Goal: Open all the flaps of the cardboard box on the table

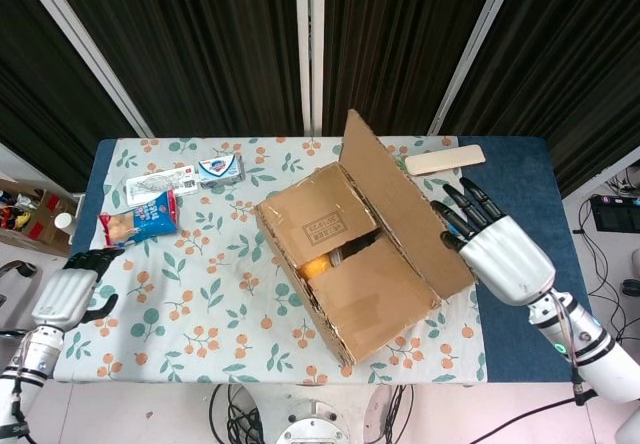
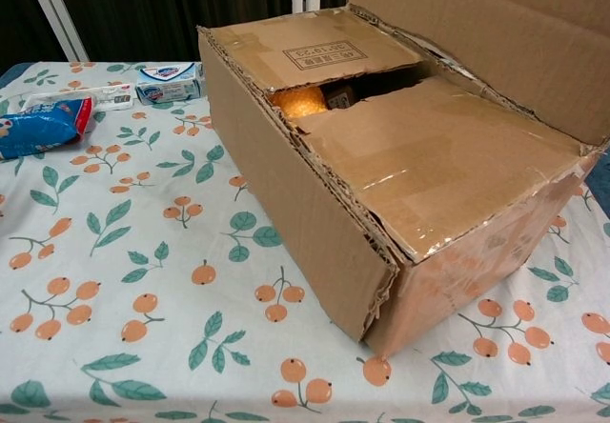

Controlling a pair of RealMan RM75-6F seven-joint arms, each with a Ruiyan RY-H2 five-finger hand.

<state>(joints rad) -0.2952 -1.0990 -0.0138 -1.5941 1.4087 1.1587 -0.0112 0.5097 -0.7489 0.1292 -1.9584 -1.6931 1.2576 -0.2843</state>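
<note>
Sitting mid-bench at an angle, the box [image 1: 350, 264] shows you one long flap [image 1: 400, 204] raised on its right side, while two inner flaps [image 2: 315, 50] lie nearly flat with a gap between them. Through that gap you see an orange item [image 2: 303, 100]. Your right hand [image 1: 490, 244] hovers just beyond the raised flap, fingers [image 1: 450, 219] spread and holding nothing. Your left hand [image 1: 70, 289] sits at the bench's [image 1: 520, 179] left edge, fingers loosely apart, empty. Upper left lie a snack bag [image 1: 140, 217], a soap box [image 1: 220, 168] and a clear packet [image 1: 155, 180]; a wooden piece [image 1: 445, 159] rests behind the flap.
</note>
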